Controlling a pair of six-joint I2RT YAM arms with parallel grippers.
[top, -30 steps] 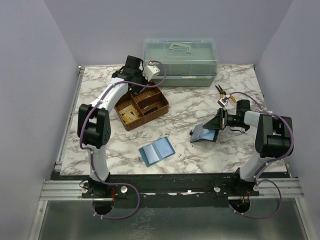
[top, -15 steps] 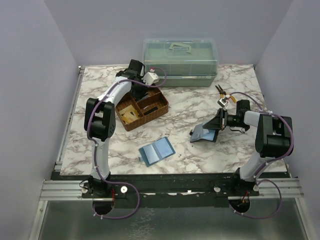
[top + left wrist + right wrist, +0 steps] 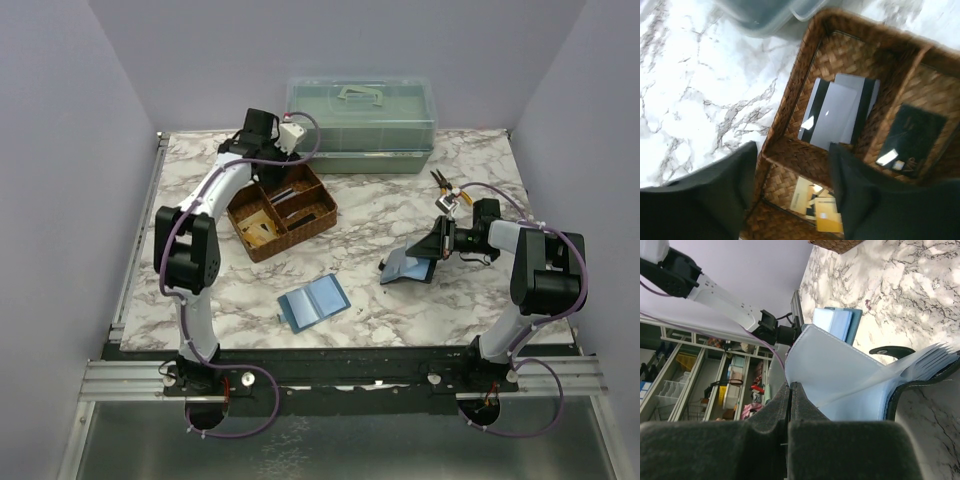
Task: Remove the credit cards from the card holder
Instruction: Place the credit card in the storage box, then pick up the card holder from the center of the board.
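Observation:
The card holder [image 3: 410,266] lies open on the right of the table, black outside and blue-grey inside [image 3: 850,380], its snap tab [image 3: 892,351] sticking out. My right gripper [image 3: 440,241] [image 3: 790,388] is shut on the edge of its inner flap and holds that side up. Grey and black credit cards [image 3: 837,114] lie in one compartment of the wicker basket [image 3: 262,250]. Another black card [image 3: 910,135] and yellow cards [image 3: 821,212] lie in the neighbouring compartments. Above the basket's [image 3: 790,100] far corner my left gripper [image 3: 262,140] [image 3: 792,195] hangs open, with nothing between its fingers.
A light-blue flat folder [image 3: 313,302] [image 3: 837,322] lies open near the front middle. A clear lidded storage box [image 3: 360,125] stands at the back. Small pliers [image 3: 440,182] lie behind the right arm.
My left gripper has opened above the basket's far corner. The right gripper and the card holder have not moved.

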